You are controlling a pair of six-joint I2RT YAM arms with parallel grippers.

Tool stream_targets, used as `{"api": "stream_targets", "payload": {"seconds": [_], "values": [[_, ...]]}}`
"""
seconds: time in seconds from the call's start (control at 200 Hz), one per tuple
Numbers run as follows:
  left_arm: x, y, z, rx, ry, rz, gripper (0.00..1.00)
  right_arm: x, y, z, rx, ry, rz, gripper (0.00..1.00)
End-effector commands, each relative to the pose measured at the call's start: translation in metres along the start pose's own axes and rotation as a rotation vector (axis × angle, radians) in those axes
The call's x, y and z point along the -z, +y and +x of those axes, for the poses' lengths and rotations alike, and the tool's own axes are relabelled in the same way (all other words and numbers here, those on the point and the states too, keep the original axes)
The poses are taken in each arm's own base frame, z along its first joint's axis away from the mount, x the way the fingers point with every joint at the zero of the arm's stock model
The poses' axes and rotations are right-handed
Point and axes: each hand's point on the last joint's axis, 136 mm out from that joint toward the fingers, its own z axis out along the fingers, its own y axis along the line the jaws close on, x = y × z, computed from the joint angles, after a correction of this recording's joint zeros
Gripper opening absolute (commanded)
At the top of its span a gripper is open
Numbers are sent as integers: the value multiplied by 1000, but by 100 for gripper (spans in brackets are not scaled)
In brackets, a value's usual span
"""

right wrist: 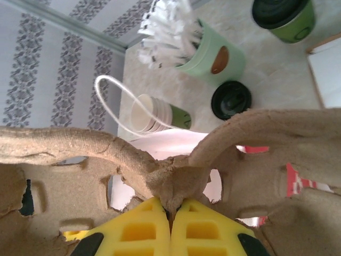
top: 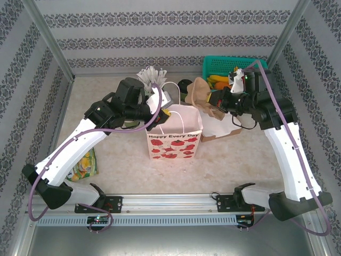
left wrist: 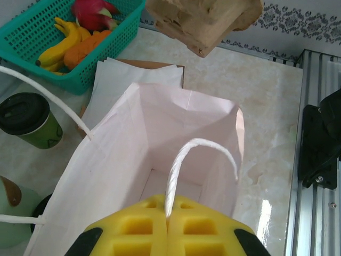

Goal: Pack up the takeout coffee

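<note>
Walls [top: 160,42] papered in grey patterned stripes are closing in a pale marbled table [top: 122,160]. A white paper bag [top: 175,141] with red print is standing upright and open near the middle of it.

The left gripper [left wrist: 168,213] is reaching in from the left and pinching shut on one white cord handle [left wrist: 202,140] of the bag. The cord is running straight between its yellow fingers, above the bag's open mouth.

The right gripper [right wrist: 171,213] is clamping shut on the middle rib of a brown pulp cup carrier [right wrist: 277,133]. The carrier is hanging in the air just beside the bag's far right corner.

The coffee cup [left wrist: 24,120], green-sided with its black lid on, is standing upright on the table behind the bag and outside it. It is sitting between a mint-green cup [right wrist: 213,56] of white paper-wrapped sticks and a teal basket [left wrist: 106,53] of fruit.

A stack of cups [right wrist: 154,114] is standing upright near the mint-green cup, and a loose lid [right wrist: 230,100] is resting flat close by. A white sheet [top: 224,128] on brown paper is lying flat to the right of the bag. A snack packet [top: 85,164] is lying under the left arm.
</note>
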Motion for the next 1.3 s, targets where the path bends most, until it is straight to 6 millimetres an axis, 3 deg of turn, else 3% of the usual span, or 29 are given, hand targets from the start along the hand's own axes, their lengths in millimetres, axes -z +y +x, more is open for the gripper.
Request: {"api": "stream_targets", "payload": {"seconds": [0.0, 0.13, 0.25, 0.544, 0.854, 1.299], "values": [[7, -13, -15, -107, -72, 35, 0, 12, 37, -2, 33, -5, -124, 0], [8, -13, -18, -128, -89, 27, 0, 5, 65, 11, 38, 69, -241, 0], [7, -11, -18, -136, -98, 10, 0, -1, 79, 19, 25, 112, -290, 0], [10, -17, -20, -187, -147, 16, 0, -26, 86, 35, -106, 205, -377, 0], [11, -26, -20, -242, -174, 43, 0, -51, 65, 55, -163, 320, -328, 0], [8, -13, -14, -203, -158, -35, 0, -26, 66, 57, -150, 298, -368, 0]]}}
